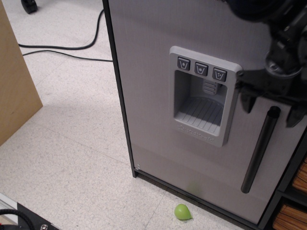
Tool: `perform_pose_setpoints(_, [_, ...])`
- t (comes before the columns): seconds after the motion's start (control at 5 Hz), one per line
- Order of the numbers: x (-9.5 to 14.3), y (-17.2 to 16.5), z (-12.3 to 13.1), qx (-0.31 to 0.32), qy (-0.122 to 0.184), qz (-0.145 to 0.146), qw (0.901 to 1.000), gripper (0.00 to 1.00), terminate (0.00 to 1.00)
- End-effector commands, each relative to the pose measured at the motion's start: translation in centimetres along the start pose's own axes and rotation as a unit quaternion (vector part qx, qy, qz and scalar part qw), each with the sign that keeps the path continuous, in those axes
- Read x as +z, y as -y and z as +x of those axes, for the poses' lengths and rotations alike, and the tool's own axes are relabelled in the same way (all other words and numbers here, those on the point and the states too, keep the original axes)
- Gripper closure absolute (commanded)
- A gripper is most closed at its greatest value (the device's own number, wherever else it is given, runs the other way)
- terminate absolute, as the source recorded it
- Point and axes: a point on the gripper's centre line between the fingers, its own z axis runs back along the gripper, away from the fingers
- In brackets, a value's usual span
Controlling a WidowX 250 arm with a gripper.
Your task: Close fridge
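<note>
The fridge (158,72) fills the right of the view, its light grey door lying flat against the black cabinet edge. The door carries a three-button dispenser recess (204,96) and a black bar handle (260,148). My gripper (272,109) hangs at the right, just above the top end of the handle. Its two black fingertips (248,103) stand apart on either side of the handle's top and hold nothing. The fridge's inside is hidden.
A tan wooden panel (14,86) stands at the left. Black cables (62,50) run over the speckled floor behind it. A small green object (182,211) lies on the floor by the fridge's base. Dark shelves with wooden items (292,211) show at the bottom right.
</note>
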Motion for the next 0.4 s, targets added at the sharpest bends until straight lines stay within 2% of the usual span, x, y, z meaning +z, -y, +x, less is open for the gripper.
perform_pose_setpoints(0.0, [4.26,0.04,0.14,-0.008,0.011,-0.008,0.9999,0.0,0.0])
perform_pose_setpoints(0.2, [4.26,0.04,0.14,-0.008,0.011,-0.008,0.9999,0.0,1.0])
